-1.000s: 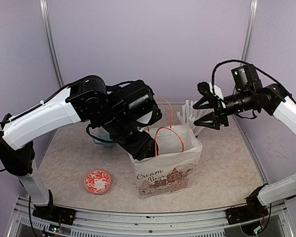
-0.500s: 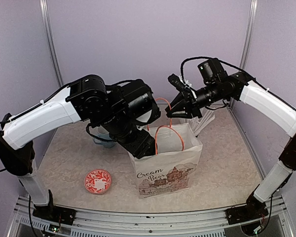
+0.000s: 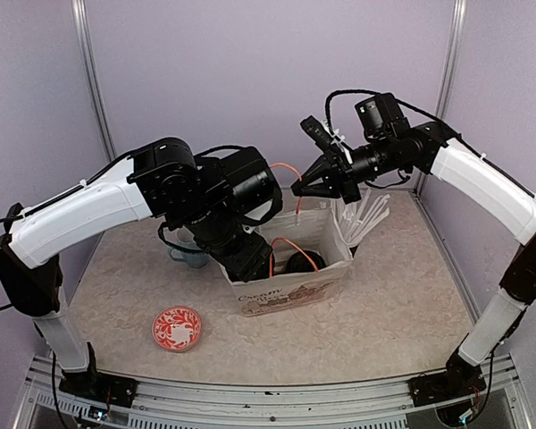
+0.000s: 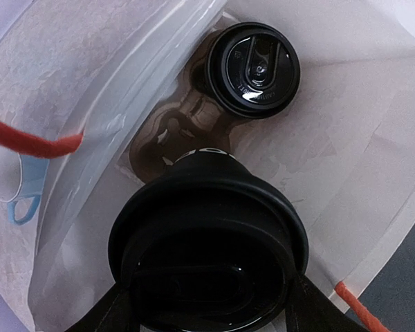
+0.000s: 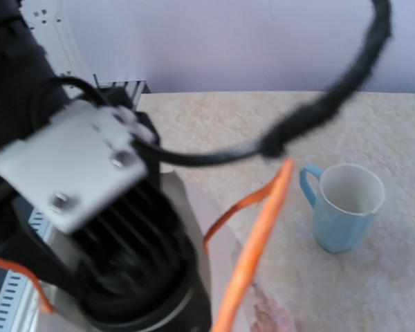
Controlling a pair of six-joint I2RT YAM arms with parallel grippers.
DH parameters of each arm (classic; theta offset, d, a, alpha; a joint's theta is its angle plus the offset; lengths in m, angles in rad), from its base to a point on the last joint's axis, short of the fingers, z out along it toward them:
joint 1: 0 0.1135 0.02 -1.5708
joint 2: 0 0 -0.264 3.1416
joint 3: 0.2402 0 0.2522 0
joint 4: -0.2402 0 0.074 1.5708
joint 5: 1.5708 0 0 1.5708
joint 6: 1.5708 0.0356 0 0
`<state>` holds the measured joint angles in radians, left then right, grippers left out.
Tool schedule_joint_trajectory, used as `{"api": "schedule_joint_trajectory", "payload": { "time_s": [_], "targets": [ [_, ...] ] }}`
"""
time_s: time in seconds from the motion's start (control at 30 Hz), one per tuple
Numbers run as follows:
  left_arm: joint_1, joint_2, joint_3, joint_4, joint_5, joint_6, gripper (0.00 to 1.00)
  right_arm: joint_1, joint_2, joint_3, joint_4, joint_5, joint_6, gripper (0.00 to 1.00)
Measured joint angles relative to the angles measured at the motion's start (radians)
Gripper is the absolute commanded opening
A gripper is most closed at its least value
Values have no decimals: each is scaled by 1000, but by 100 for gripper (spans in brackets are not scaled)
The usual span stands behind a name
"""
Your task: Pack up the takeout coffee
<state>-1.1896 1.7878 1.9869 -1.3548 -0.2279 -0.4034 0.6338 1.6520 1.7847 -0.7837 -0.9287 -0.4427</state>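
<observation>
**Cup going into the bag: placing step, release comes next**

We're mid-placement. The L arm reaches down into the paper bag (image 3: 290,290). The left gripper (image 4: 209,312) has its fingers spread wide, one on either side of the takeout coffee cup (image 4: 207,221) and lying against its wall. We read that as a grip, tho the contact pts are partly hidden. The cup is inside the bag, lid toward the wrist cam, base pointing deeper in, a bit tilted. It looks to be off the bag floor. A second lidded cup (image 4: 252,69) stands on the floor farther in, near the cup in hand but apart from it.

R side: the right gripper (image 3: 305,188) has its fingers pressed together on the orange handle (image 3: 284,166), holding that side up & back so the mouth gapes. The bag leans w/ the pull.

Outside the bag: blue mug (image 5: 346,207), straws (image 3: 368,213), red dish (image 3: 177,327).

Next, as we judge it: bring the cup upright and lower it till the base sits flat beside the other cup w/o knocking it. Then widen the L fingers & draw straight up, clear of the bag wall. R should hold the handle till L is out, since letting go early risks the bag folding onto the arm. Tilt is our main worry, as a tipped cup could leak.
</observation>
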Motion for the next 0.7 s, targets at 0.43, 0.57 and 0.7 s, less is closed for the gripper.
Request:
{"api": "schedule_joint_trajectory", "payload": {
  "time_s": [0.43, 0.57, 0.7],
  "targets": [
    [-67, 1, -57, 0, -80, -20, 65, 100, -72, -95, -16, -57, -34, 23],
    [-135, 1, -77, 0, -99, -49, 65, 106, -93, -62, -63, -67, -60, 35],
    [-204, 0, -124, 0, -151, -90, 65, 92, -93, 6, -104, -43, -88, 38]
  ]
}}
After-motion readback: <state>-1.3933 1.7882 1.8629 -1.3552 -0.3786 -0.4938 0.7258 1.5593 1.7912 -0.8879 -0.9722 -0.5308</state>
